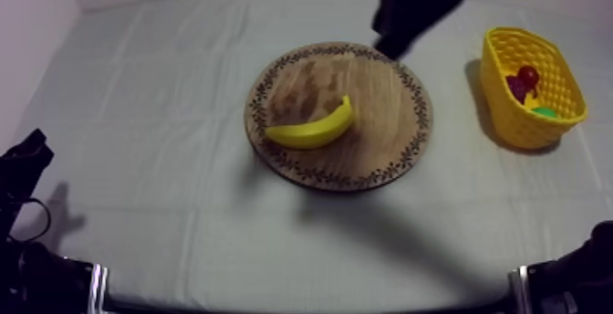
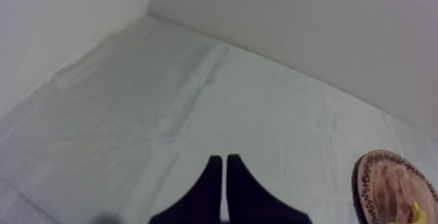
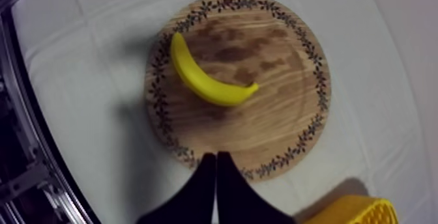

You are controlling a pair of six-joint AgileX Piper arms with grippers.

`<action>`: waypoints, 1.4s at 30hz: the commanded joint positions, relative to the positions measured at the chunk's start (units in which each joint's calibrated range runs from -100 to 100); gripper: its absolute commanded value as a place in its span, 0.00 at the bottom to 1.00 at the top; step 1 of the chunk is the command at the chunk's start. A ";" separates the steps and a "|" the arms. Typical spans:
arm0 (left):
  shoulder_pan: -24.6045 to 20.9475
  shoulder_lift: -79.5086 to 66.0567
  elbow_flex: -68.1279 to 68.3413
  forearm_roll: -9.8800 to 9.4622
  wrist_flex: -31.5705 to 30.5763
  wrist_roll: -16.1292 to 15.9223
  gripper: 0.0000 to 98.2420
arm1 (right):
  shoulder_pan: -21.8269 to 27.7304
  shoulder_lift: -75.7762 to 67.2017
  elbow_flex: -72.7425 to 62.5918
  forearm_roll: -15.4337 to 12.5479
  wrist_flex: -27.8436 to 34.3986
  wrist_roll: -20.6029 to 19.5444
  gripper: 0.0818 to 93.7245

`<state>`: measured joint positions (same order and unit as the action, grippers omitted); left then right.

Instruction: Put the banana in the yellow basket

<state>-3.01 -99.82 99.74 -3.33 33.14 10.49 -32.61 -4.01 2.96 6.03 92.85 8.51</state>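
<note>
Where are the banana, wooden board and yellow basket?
banana (image 1: 310, 131), top view, middle of its body
wooden board (image 1: 383, 108), top view, bare wood right of banana
yellow basket (image 1: 509, 108), top view, outer side wall

board (image 1: 383, 144): grained wood, matt, darker blotches. banana (image 1: 310, 132): smooth plastic, slight sheen. basket (image 1: 511, 121): moulded plastic lattice. cloth (image 1: 182, 208): matt, creased.

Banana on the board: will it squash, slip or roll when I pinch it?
Probably stiff and light: the banana looks like smooth moulded toy plastic. Its rounded skin may slip in a narrow pinch. Lying flat on the board, it would likelier pivot or slide than roll if nudged.
</note>
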 commanded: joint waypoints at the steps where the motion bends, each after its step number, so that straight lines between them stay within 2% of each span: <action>1: 0.01 0.00 0.03 0.03 0.01 -0.01 0.00 | -0.26 6.76 -9.65 0.04 1.42 -0.17 0.00; 5: 0.01 0.00 0.03 0.03 0.01 -0.01 0.00 | -0.79 9.90 -13.67 0.78 2.54 0.65 0.00; 9: 0.01 0.00 0.03 0.03 0.01 -0.01 0.00 | -1.24 11.07 -15.01 0.96 2.58 5.37 0.00; 12: 0.01 0.00 0.03 0.03 0.01 -0.01 0.00 | -1.39 11.40 -15.53 0.51 2.00 12.03 0.00; 18: 0.01 0.00 0.03 0.03 0.01 -0.01 0.00 | -0.88 11.62 -16.20 -0.70 1.93 28.58 0.00; 22: 0.01 0.00 0.03 0.03 0.01 -0.01 0.00 | -0.74 11.64 -16.87 -0.76 2.44 35.12 0.00; 26: 0.01 0.00 0.03 0.03 0.01 -0.01 0.00 | -0.36 11.77 -15.98 -1.68 2.62 39.19 0.00; 29: 0.01 0.00 0.03 0.03 0.01 -0.01 0.00 | -0.66 11.86 -14.23 -1.32 1.73 39.75 0.00; 39: 0.01 0.00 0.03 0.03 0.01 -0.01 0.00 | -0.98 12.03 -15.43 -1.13 -1.05 34.08 0.01; 42: 0.01 0.00 0.03 0.03 0.01 -0.01 0.00 | -1.61 12.10 -16.37 0.13 -0.40 35.69 0.03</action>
<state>-3.01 -99.82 99.74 -3.33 33.14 10.49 -34.01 8.00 -13.31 5.67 91.60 45.20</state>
